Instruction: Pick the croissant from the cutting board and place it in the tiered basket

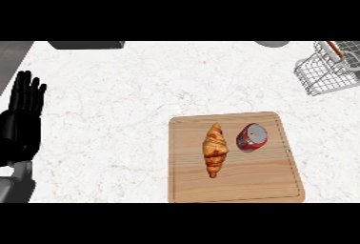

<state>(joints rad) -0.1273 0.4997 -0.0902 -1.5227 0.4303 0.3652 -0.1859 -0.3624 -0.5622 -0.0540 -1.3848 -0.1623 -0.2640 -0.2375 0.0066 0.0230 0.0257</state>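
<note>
The croissant [215, 149] lies on the wooden cutting board [235, 188], a little left of the middle, with its points facing up and down the view. Just to its right sits a red can [251, 137] — upright, not touching the croissant. The wire tiered basket [325, 71] stands far off at the top right corner of the white counter [112, 95]. The robot's left hand [21, 114] rests at the left edge — fingers straight and up, holding nothing. The right hand is not seen.
</note>
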